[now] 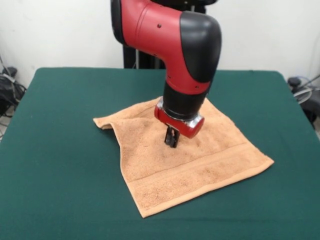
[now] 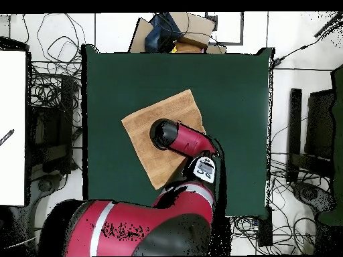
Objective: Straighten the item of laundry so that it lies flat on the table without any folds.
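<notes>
One orange-tan terry towel [image 1: 190,160] lies on one green table [image 1: 60,150], its left corner seemingly folded; one gripper [image 1: 171,138] meets it, jaw opening indiscernible.

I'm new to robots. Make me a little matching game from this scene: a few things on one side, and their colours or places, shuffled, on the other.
Things:
1. towel
2. table
3. gripper
4. arm

Descriptions:
A. dark green top
B. red and black, coming down from above
C. light orange-tan, with one corner folded up
D. just above the towel's middle

Pairs: 1-C, 2-A, 3-D, 4-B
</notes>
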Controlling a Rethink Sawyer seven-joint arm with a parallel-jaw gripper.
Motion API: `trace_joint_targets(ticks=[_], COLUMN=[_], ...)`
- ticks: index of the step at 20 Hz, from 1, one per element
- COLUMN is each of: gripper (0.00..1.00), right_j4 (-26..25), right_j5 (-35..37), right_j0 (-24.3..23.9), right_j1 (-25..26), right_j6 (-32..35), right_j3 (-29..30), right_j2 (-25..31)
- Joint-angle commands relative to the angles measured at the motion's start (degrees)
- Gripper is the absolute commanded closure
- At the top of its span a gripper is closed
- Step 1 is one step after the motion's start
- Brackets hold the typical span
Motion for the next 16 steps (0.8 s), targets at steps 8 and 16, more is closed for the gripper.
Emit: trace_joint_targets(ticks=[8,16], gripper=[1.00,1.00], right_j4=[7.5,7.7], right_j5=[0.5,0.2], right_j0=[7.2,6.6], right_j1=[8.3,7.8], right_j6=[16.0,13.1], right_j3=[-7.5,-6.3], right_j2=[5.9,6.2])
